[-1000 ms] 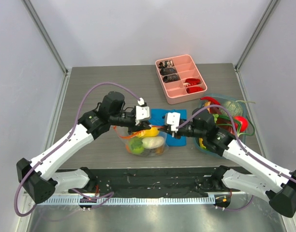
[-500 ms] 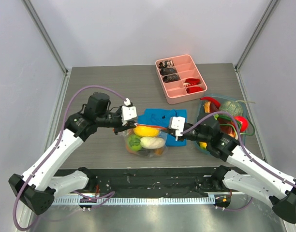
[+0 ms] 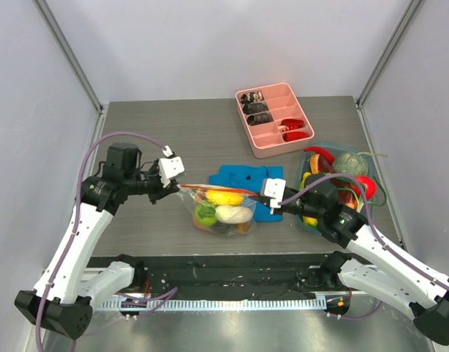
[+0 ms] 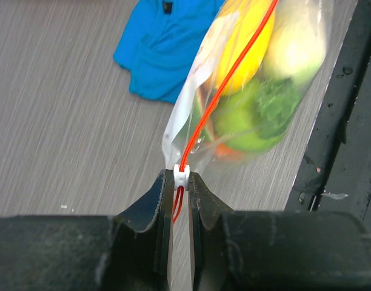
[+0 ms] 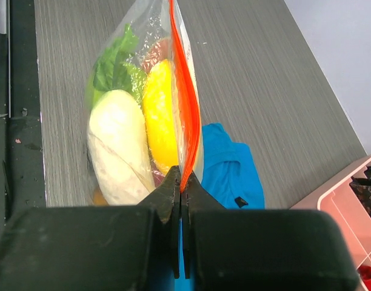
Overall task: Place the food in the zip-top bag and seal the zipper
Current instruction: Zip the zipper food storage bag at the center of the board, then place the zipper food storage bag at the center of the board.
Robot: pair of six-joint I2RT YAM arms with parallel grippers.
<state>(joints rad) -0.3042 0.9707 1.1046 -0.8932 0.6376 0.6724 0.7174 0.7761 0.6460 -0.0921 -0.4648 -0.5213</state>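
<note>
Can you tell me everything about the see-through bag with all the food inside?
The bag is clear, crinkly plastic, stuffed with toy food: a yellow piece, a white one and green ones. Its orange-red zipper is stretched straight along the top edge. The left fingers pinch its little white slider; the right fingers pinch the other end. Its bottom seems to rest on the table, beside a blue cloth.
</note>
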